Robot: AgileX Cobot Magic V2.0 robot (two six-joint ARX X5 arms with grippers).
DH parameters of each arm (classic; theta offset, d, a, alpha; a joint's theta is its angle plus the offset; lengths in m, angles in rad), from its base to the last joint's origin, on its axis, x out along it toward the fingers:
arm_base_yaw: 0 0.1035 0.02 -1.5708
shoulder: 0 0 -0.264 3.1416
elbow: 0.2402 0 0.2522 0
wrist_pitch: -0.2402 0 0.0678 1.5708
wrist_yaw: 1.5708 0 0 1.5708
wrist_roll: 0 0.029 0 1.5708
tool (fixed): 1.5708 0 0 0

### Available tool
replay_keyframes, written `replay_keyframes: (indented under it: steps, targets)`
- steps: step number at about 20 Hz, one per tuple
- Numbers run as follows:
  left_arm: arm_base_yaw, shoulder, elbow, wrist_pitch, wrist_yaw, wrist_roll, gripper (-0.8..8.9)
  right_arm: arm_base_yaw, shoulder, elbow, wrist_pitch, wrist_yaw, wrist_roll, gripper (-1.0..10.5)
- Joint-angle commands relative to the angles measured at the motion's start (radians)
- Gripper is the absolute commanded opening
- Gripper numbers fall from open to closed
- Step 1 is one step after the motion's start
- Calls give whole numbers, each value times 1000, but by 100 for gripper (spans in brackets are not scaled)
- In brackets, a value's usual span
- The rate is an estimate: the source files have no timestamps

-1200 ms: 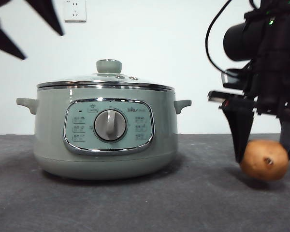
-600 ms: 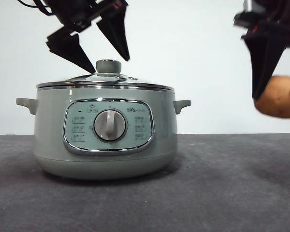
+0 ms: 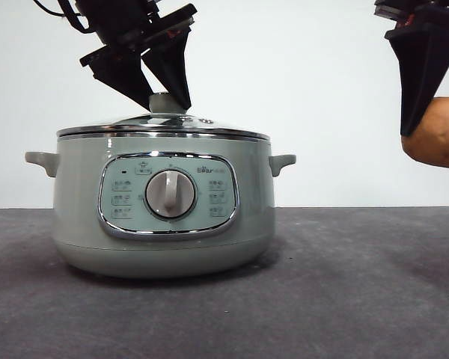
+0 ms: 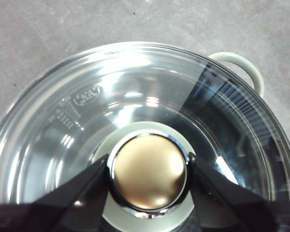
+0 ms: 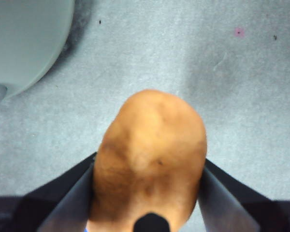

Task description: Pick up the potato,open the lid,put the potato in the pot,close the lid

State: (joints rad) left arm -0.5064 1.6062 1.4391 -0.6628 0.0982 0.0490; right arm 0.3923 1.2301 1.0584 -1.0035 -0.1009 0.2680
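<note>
Half the potato [image 3: 439, 133] beyond frame edge

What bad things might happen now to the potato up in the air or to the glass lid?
The potato hangs above the table, pinched only at its sides by the right gripper; it might slip and fall. The left gripper grips just the small round knob, so the lid may tilt or slide out when lifted.

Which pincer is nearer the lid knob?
Left. The left pincer brackets the lid knob atop the pot; the right pincer holds the potato aloft, off beside it.
</note>
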Motion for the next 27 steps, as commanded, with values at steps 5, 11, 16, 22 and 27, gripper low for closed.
replay_keyframes:
  steps: [5,11,16,22,27]
  targets:
    - [-2,-17,54,-25,5,8,-9,1,0,39,3,-10,-10,-12]
    - [26,-83,214,-171,-19,27,-9,50,109,308,-45,-64,-10,-12]
    - [117,-153,254,-257,-136,95,-9,173,357,604,-88,-64,-10,-12]
    - [323,-187,254,-266,-135,94,-9,290,700,945,-151,-64,-11,-12]
    - [476,-181,254,-263,-117,93,-9,344,908,1084,-134,-64,-10,-12]
